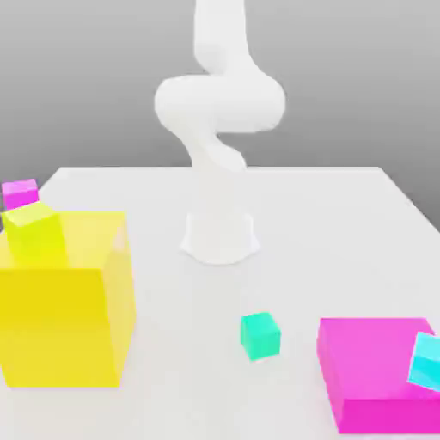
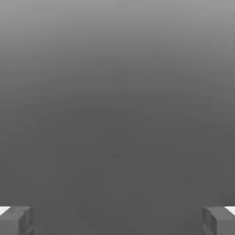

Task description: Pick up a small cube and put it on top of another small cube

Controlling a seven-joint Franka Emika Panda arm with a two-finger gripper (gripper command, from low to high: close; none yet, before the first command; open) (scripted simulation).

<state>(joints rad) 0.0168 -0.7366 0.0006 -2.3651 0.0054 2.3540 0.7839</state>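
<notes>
**Teal cube alone on the table, gripper spread wide and empty**

The small teal-green cube [image 1: 259,334] sits on the bare white table [image 1: 344,223], resting flat with nothing touching it. Taking it as the centre of a clock in the exterior view, the arm's white base [image 1: 220,237] stands at about 11 o'clock, some way back, with the arm [image 1: 219,94] rising and curling above it. At about 4 o'clock lies a big flat magenta block [image 1: 365,369], near the teal cube but apart from it. The light cyan small cube [image 1: 425,361] rests on that block's top at its far edge on the exterior view's right, tilted rather than square to the block. At 9 o'clock, well apart, stands a big yellow block [image 1: 64,301], with a lime-yellow small cube [image 1: 34,230] on its top near the front edge. Just behind that, at about 10 o'clock, a small magenta cube [image 1: 19,193] sits at the table's edge.

In the hand view the gripper [image 2: 117,220] has its two grey fingertips [image 2: 16,220] standing at opposite edges of the picture, as far apart as they go, with a plain grey background between them. Nothing is held and nothing touches either finger. The teal cube's place relative to the fingers cannot be told from that view
</notes>
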